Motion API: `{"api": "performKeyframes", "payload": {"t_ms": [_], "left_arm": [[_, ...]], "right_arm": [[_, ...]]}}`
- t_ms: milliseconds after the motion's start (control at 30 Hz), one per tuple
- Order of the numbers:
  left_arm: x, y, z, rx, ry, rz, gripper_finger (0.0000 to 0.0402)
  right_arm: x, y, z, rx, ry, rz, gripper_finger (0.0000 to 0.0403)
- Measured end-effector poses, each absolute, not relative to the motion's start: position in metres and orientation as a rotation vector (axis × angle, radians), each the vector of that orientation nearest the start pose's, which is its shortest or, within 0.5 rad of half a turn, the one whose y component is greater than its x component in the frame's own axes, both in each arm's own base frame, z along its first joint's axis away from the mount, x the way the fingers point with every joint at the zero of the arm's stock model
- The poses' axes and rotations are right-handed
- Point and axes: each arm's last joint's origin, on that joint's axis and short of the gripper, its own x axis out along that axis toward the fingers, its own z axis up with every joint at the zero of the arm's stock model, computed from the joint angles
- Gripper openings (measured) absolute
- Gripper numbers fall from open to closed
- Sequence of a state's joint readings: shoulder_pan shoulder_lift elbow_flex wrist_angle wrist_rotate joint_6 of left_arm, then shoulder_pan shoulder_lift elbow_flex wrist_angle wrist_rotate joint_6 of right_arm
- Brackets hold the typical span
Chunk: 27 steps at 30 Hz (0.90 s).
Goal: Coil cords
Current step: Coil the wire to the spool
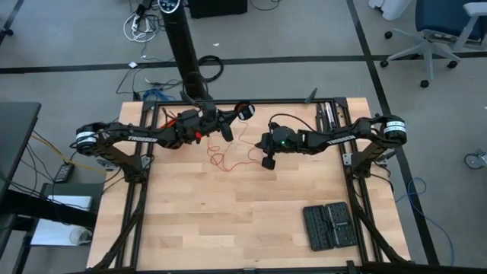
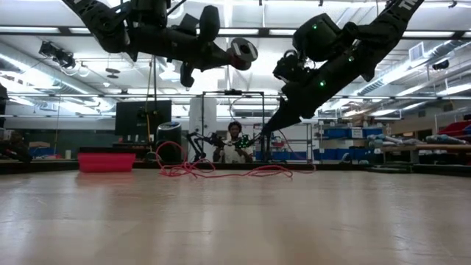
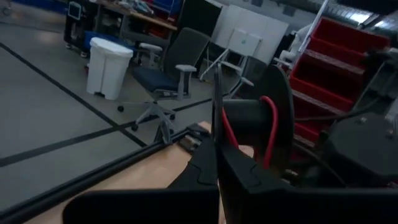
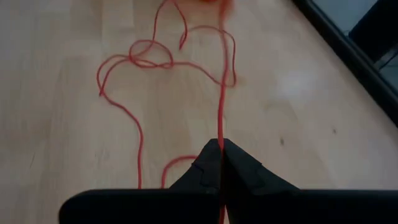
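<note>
Your red wire lay in loose loops on the desk between the two arms, and from up by the left claw one strand ran down into the right claw, whose fingers were pinched shut on it, as the right wrist view showed. Seen from above, the slack sat at about nine o'clock from that claw, so the strand's long axis ran roughly across the desk toward the left arm. The left claw hung above the desk at about eleven o'clock from the loops, closed tight; in its wrist view a dark spool with red wire round its core sat right against the fingers, though you could not tell for sure that they held it. By my reckoning the right claw was the nearer to the loose length, so feeding would fall to it. The desk was bare pale wood there, with two dark trays side by side at five o'clock. A person stood in the room beyond.
</note>
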<state>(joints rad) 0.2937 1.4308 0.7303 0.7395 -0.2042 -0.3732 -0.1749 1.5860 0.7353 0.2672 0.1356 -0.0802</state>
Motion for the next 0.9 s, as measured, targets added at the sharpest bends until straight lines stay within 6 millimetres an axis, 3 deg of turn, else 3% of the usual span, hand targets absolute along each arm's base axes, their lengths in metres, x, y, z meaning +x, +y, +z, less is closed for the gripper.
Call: {"api": "performKeyframes", "payload": {"t_ms": [433,633,767,900], "left_arm": [[0.291,0.093,0.254,-0.354,-0.097,0.463,0.0],[0.291,0.093,0.252,-0.365,-0.074,0.452,0.0],[0.288,0.096,0.247,-0.378,0.025,0.359,0.0],[0.285,0.096,0.245,-0.399,0.097,0.216,0.0]], "right_arm": [[0.304,-0.057,0.167,-0.055,0.633,-0.278,0.0],[0.302,-0.06,0.165,-0.036,0.652,-0.29,0.0021],[0.288,-0.066,0.165,0.059,0.82,-0.324,0.0057],[0.277,-0.076,0.191,0.22,1.003,-0.408,0.0087]]}}
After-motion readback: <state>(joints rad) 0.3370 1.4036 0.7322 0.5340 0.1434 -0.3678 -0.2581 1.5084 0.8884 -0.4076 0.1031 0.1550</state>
